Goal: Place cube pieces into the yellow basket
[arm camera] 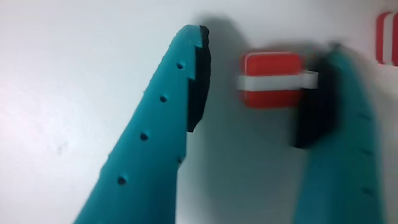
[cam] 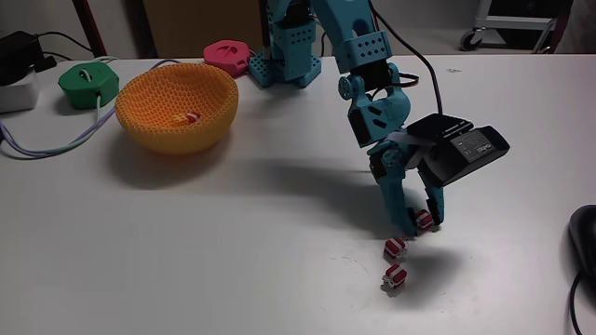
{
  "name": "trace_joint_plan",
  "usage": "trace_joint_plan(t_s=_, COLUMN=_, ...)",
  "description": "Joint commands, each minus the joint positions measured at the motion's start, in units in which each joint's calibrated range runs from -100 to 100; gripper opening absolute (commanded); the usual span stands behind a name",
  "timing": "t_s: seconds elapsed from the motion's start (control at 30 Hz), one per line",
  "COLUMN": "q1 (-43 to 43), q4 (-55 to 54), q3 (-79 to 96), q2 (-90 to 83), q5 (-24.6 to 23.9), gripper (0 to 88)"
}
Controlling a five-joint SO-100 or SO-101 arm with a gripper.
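Nearest the fixed camera, two red cubes (cam: 393, 261) with white bands are lying loose on the white bench (cam: 186, 261); just beyond them my jaws are standing parted around a third red cube (arm camera: 270, 79), which is resting on the bench between them; in the wrist view it is sitting against the right finger (arm camera: 323, 118), with a gap remaining to the left finger (arm camera: 180, 112); I am not gripping it yet. I am judging this cube to be light, stiff and smooth-sided, so I am planning to pinch it across two flat opposite faces, low and centred, lest it squirt out. Another banded piece (arm camera: 387, 37) is peeking in at the wrist view's right edge. Farther off, the yellow basket (cam: 177, 104) is sitting well apart to the left, looking soft and knitted; one red cube (cam: 190, 117) is already lying inside it.
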Motion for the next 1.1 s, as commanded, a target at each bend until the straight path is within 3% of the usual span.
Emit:
trace_joint_plan(t_s=0.0, q1=1.2, q4=2.7, q3=-0.7, q2=-1.1, q5=2.5, gripper=0.0)
trace_joint_plan(t_s=0.2, q1=10.5, q4=34.2, q3=3.1, q2=-27.5, q5=14.9, gripper=0.0)
trace_joint_plan(t_s=0.37, q1=27.6, q4=64.3, q3=5.2, q2=-56.9, q5=24.8, gripper=0.0)
trace_joint_plan(t_s=0.47, q1=40.6, q4=77.1, q3=5.0, q2=-69.2, q5=29.8, gripper=0.0)
trace_joint_plan(t_s=0.7, q1=69.6, q4=97.7, q3=5.3, q2=-79.5, q5=40.7, gripper=0.0)
trace_joint_plan(t_s=0.9, q1=73.6, q4=100.0, q3=13.5, q2=-77.0, q5=42.4, gripper=0.4)
trace_joint_plan(t_s=0.97, q1=72.2, q4=101.8, q3=15.5, q2=-76.6, q5=42.7, gripper=33.8)
trace_joint_plan(t_s=1.0, q1=71.7, q4=102.3, q3=16.2, q2=-76.6, q5=42.6, gripper=39.9)
trace_joint_plan(t_s=1.07, q1=71.5, q4=102.4, q3=16.4, q2=-76.4, q5=42.3, gripper=44.0)
